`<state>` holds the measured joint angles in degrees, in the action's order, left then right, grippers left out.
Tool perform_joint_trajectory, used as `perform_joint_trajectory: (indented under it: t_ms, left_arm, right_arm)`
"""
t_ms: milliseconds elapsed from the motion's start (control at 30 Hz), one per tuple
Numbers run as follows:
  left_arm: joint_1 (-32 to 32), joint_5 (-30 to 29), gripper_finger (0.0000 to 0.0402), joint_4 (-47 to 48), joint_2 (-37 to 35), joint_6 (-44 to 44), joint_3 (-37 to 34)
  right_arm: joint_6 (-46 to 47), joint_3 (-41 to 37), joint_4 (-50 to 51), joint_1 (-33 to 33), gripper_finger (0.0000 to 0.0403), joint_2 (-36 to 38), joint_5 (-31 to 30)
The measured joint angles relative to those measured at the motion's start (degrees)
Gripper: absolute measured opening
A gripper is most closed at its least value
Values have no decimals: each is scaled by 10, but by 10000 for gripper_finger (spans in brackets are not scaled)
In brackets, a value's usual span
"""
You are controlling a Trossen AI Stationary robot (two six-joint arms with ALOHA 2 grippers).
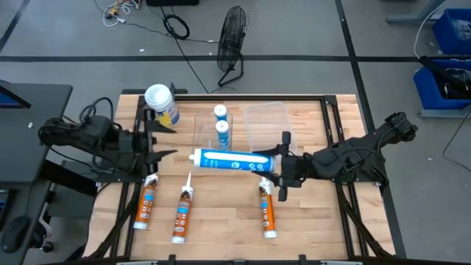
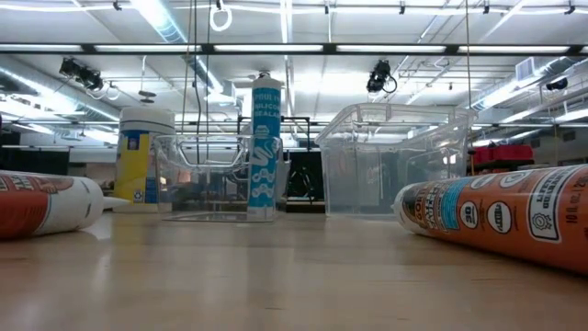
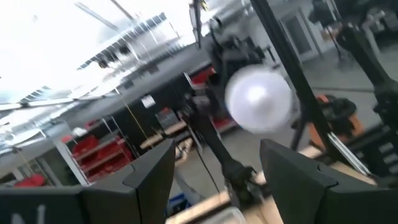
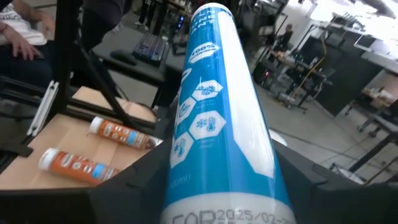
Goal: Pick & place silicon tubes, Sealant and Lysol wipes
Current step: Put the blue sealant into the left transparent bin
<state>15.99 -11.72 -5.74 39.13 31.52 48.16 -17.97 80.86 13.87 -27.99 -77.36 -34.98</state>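
Note:
My right gripper [image 1: 266, 164] is shut on a white-and-blue tube [image 1: 228, 160] that lies level above the table's middle, pointing at my left arm. My left gripper [image 1: 171, 141] is open just left of the tube's free end [image 3: 258, 99] and apart from it. The Lysol wipes canister [image 1: 162, 104] stands upright on its base at the far left. Two more white-and-blue tubes [image 1: 221, 120] stand upright in a small clear container [image 2: 216, 179]. Three orange tubes [image 1: 147, 203] [image 1: 182, 211] [image 1: 267, 211] lie on their sides along the near edge. My right gripper holds the white-and-blue tube at its right end [image 4: 186, 186], pinched between the two fingers, one on either side. The fingers come level from the table's right and lie along the tube. The tube sticks out level past the fingers, toward the left, clear of the table.
A larger clear container [image 1: 266, 121] stands right of the small one at the far middle. The orange tubes lie below and on either side of the held tube. Bare wood shows between the containers and the orange tubes [image 1: 221, 191].

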Motion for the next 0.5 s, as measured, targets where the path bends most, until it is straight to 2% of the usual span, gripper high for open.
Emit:
perform_joint_trajectory:
  t_ms: [133,300,500]
  left_arm:
    - [0,2,238,-5,33,-11,0]
    - [-1,20,238,-61,93,-13,0]
    - [-1,30,238,-189,144,1,0]
  right_arm:
    - [-22,0,-19,6,209,0,0]
    - [-26,0,-34,21,209,0,21]
    - [-26,0,-47,37,209,-2,44]
